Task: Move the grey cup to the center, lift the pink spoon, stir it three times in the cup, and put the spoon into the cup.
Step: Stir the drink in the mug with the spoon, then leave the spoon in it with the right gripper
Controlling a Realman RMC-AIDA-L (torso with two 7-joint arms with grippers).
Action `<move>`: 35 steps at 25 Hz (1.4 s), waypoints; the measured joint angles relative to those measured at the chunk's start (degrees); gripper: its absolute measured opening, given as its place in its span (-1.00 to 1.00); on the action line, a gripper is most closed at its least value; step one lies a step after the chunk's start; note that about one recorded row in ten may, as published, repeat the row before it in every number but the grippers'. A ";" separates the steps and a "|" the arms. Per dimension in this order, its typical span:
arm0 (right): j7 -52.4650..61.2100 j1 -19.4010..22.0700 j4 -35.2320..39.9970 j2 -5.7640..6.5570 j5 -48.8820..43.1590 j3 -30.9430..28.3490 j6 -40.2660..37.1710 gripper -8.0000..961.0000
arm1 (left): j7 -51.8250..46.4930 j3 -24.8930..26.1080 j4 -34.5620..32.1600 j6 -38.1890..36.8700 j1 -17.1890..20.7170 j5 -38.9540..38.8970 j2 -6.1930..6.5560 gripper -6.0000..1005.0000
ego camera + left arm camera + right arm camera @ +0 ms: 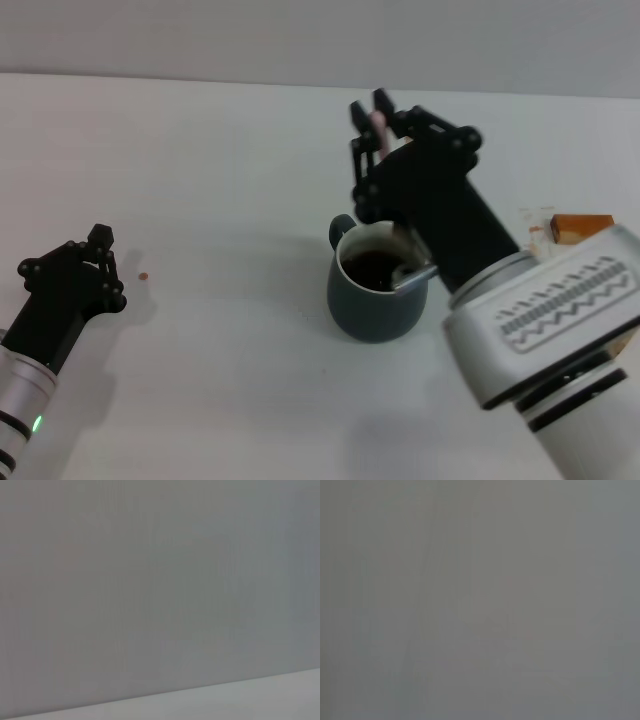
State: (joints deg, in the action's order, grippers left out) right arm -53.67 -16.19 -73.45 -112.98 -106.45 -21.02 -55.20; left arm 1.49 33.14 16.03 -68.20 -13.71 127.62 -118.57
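The grey cup (375, 300) stands near the middle of the white table, holding dark liquid, with its handle toward the far left. My right gripper (371, 112) hovers just behind and above it, shut on the pale handle of the pink spoon (378, 128). The spoon's grey metal end (410, 273) rests inside the cup at its right rim, and its middle is hidden by the gripper body. My left gripper (85, 262) is parked low at the table's left, well away from the cup. Both wrist views show only flat grey.
A tan wooden block (580, 227) lies at the right behind my right arm, with brown stains (534, 230) beside it. A small brown speck (144, 277) sits on the table near the left gripper.
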 joint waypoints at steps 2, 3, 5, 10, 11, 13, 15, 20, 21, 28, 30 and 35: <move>0.04 -0.24 1.47 -1.17 -0.49 -0.35 1.03 -0.97 | 0.00 0.00 -0.04 0.00 -0.01 0.00 0.00 -0.99; 0.07 -0.38 2.30 -1.75 -0.63 -0.50 1.59 -0.97 | 0.00 0.00 -0.07 0.00 -0.01 0.00 0.00 -0.99; 0.79 -0.81 3.93 -2.84 -0.79 -0.74 2.75 -0.98 | 0.00 0.00 -0.13 0.00 -0.01 0.00 0.00 -0.99; 7.82 -1.33 9.21 -4.99 -5.21 -0.94 3.38 -0.97 | 0.00 0.00 -0.21 0.00 0.07 0.00 0.01 -0.99; 9.98 -1.45 10.46 -5.37 -6.42 -1.02 3.40 -0.97 | 0.00 0.00 -0.21 0.00 0.11 0.00 0.01 -0.99; 12.70 -2.11 12.17 -5.65 -7.50 -1.02 3.45 -0.96 | 0.00 0.00 -0.22 0.00 0.15 0.00 0.01 -0.99; 14.81 -2.81 13.52 -5.70 -7.86 -1.02 3.48 -0.96 | 0.00 0.00 -0.22 0.00 0.19 0.00 0.00 -0.99; 20.36 -3.86 16.59 -5.43 -8.37 -1.59 3.11 -0.95 | 0.00 0.00 -0.26 0.00 0.42 0.00 0.06 -0.99; 21.49 -3.92 17.17 -5.35 -8.89 -1.97 2.98 -0.95 | 0.00 -0.01 -0.28 0.00 0.48 0.00 0.06 -0.99; 23.62 -2.51 18.85 -4.80 -12.64 -4.62 2.49 -0.94 | 0.00 0.00 -0.31 0.11 0.53 0.00 0.10 -0.99; 23.62 -1.33 18.06 -4.09 -12.66 -4.75 2.36 -0.94 | 0.00 0.00 -0.31 0.15 0.49 0.00 0.10 -0.99; 23.44 2.74 14.60 -3.24 -14.38 -4.77 2.21 -0.93 | 0.00 -0.01 -0.33 0.33 0.44 0.00 0.10 -0.99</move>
State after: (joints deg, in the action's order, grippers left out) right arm -30.23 -13.46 -58.84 -116.21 -120.83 -25.79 -53.00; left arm 1.49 33.13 15.70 -67.88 -13.27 127.61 -118.47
